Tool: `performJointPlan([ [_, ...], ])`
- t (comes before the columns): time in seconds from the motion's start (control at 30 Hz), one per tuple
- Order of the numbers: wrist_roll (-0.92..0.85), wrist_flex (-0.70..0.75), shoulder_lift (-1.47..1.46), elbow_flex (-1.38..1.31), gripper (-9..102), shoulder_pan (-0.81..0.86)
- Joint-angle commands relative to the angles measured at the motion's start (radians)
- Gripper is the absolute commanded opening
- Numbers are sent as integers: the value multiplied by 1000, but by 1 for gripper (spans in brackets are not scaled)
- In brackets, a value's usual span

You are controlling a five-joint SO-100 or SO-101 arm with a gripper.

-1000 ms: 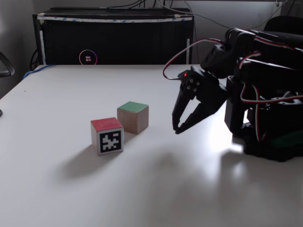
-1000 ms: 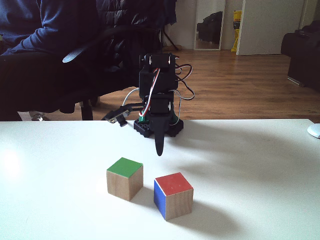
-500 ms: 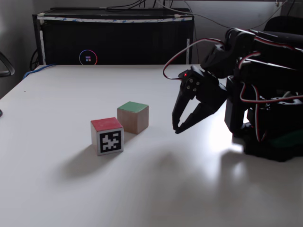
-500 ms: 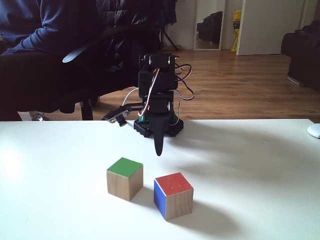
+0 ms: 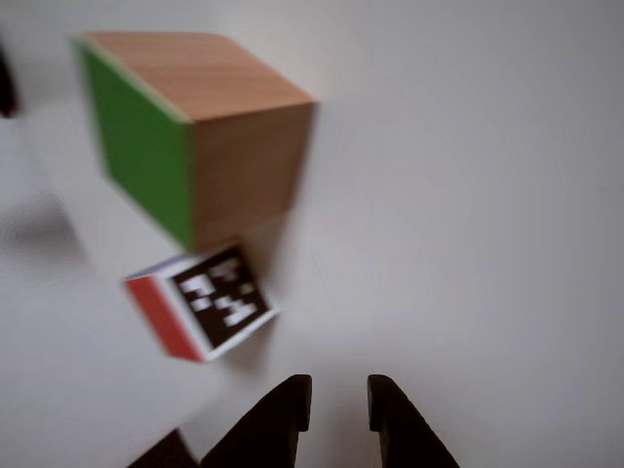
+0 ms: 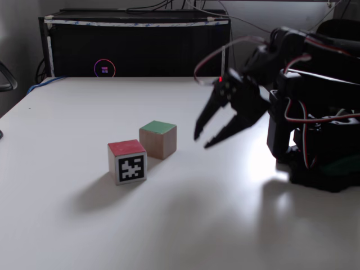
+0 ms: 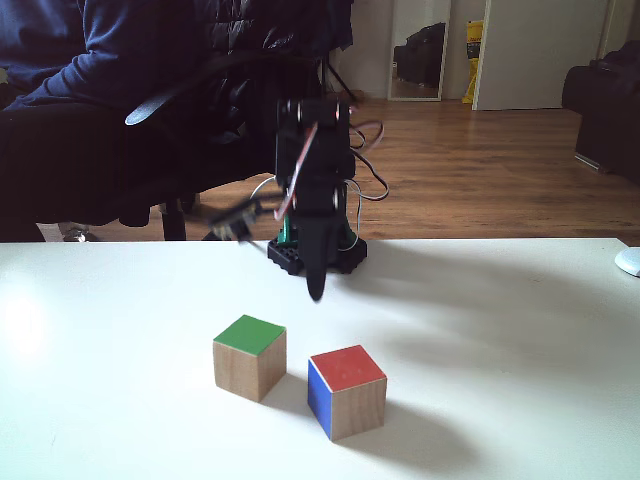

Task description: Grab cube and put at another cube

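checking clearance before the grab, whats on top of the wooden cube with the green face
Nothing rests on the wooden cube: in both fixed views its green top face is bare. The open hand hangs off to one side, above the table. The cube's underside is hidden.

black cabinet behind white table; seemingly a mirror beyond.

Two cubes on one white bench: one wooden cube with a green top, left of centre in a fixed view, and one tagged cube with a red top, lower left of it. One robot arm at the right edge, bearing one claw with two fingers. One black case along the top.
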Motion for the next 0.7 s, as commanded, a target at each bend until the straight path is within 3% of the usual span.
performJointPlan([
  [0.0,9,-21,-5,-97,10,9],
  [0.13,55,-31,-169,-224,13,6],
  [0.4,163,-48,-830,-606,23,92],
  [0.67,169,-55,-1098,-790,37,184],
])
